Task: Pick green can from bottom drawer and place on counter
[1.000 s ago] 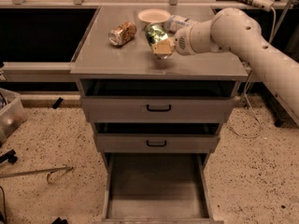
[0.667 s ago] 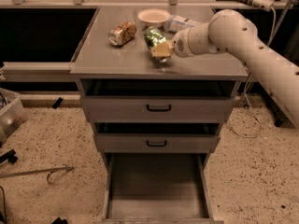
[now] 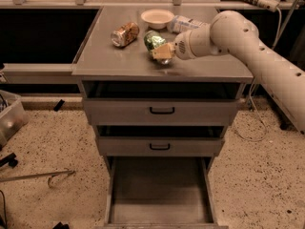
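While fingers (image 3: 162, 53) clasp green can (image 3: 153, 40) above the counter (image 3: 114, 63), tan can (image 3: 125, 34) and bowl (image 3: 157, 18) sit nearby.

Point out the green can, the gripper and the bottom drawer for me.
green can (image 3: 153, 40), camera view, its green label.
gripper (image 3: 161, 52), camera view, its tip, beside the green can over the counter (image 3: 109, 63).
bottom drawer (image 3: 159, 190), camera view, its bare floor.

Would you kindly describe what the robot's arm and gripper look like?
The arm is a thick, smooth white tube with rounded joints and rows of small dark dots along its shell; no cables show on it. Its gripper, over the flat grey metal counter, is pale tan.
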`<state>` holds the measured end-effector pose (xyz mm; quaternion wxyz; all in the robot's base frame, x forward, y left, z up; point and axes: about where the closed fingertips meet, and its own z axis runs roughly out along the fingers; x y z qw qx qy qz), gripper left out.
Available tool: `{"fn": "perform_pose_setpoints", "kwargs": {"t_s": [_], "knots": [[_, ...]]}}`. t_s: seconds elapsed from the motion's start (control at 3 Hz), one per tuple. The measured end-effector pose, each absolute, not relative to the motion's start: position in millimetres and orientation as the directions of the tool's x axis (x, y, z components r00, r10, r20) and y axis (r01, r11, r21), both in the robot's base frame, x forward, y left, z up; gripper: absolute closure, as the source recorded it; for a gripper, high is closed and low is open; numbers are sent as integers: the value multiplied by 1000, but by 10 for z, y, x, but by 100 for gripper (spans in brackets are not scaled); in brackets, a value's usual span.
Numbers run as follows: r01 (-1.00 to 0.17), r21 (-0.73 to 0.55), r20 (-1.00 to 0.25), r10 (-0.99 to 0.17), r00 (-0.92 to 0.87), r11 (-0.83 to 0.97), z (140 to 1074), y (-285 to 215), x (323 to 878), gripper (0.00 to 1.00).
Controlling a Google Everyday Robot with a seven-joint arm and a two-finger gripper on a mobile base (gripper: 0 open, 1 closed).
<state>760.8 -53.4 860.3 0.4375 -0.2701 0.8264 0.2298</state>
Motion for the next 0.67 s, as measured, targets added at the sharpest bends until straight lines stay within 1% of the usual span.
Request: {"fn": "perform_pose_setpoints", "kwargs": {"t_s": [0.67], "knots": [[-648,143,-847,-245,-471,748,8603,-533,7608,35]]}}
